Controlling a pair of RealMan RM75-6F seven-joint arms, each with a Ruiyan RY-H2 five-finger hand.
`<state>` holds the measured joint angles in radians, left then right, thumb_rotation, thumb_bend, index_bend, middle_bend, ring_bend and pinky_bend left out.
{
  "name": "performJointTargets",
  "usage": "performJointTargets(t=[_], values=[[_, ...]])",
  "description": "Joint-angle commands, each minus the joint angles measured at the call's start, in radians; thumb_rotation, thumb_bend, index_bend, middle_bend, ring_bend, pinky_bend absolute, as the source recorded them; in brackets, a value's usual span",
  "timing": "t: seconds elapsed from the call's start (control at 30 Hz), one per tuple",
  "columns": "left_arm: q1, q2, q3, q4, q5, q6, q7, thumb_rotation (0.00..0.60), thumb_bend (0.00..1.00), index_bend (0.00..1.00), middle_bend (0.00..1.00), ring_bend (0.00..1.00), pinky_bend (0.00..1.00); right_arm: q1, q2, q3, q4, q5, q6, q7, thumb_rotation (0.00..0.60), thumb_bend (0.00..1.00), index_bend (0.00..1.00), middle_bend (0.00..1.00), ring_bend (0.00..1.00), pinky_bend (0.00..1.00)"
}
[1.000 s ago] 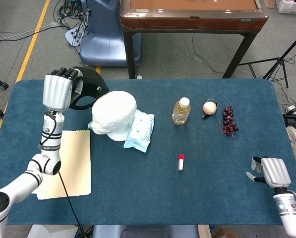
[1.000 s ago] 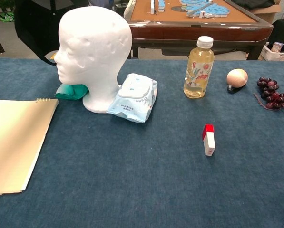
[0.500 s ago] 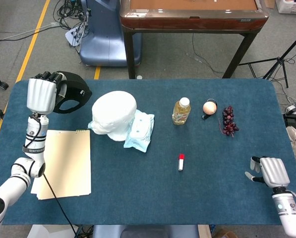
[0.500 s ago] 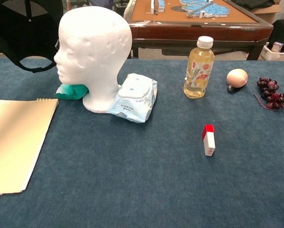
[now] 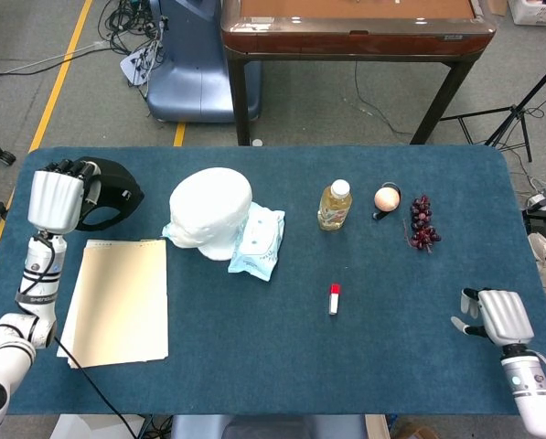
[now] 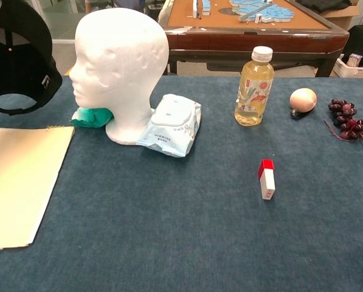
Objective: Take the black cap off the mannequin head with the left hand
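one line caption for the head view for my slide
Left hand holds the black cap clear of the bare mannequin head.

1. My left hand (image 5: 55,198) is raised near the table's left edge, gripping the black cap (image 5: 111,193), which is off the mannequin head (image 5: 210,207) and apart from it.
2. The bare white head lies on the blue table (image 5: 282,366), a wipes packet (image 5: 258,240) touching its right side.
3. A tan folder (image 5: 119,300) lies below the cap.
4. I see a bottle (image 5: 335,205), an onion (image 5: 387,198) and grapes (image 5: 422,222) in a row to the right.
5. A small red-and-white stick (image 5: 334,298) lies mid-table.
6. My right hand (image 5: 497,316) sits at the lower right, holding nothing.
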<state>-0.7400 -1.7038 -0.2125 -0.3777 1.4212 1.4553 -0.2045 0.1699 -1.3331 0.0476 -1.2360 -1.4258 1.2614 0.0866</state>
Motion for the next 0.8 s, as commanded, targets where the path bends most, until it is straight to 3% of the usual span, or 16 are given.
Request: performJointTargets(t=[0.03,0.37,0.8], values=[[0.030,-0.003,0.021,0.011,0.011,0.010,-0.009,0.600,0.58,0.56,0.63,0.56,0.71,0.001,0.000,-0.001,-0.002,-0.003,0.001,-0.002,0.600,0.18,0.65,0.72,0.58,0.61],[0.115,0.033,0.068,-0.042,0.037,0.044,0.002,0.600,0.58,0.56,0.63,0.56,0.71,0.000,0.001,-0.006,-0.010,-0.010,0.006,-0.007,0.600,0.18,0.65,0.72,0.58,0.61],[0.235,0.117,0.123,-0.226,0.067,0.091,0.105,0.600,0.58,0.55,0.60,0.55,0.72,0.002,0.000,-0.009,-0.011,-0.011,0.003,-0.011,0.600,0.18,0.65,0.72,0.58,0.61]])
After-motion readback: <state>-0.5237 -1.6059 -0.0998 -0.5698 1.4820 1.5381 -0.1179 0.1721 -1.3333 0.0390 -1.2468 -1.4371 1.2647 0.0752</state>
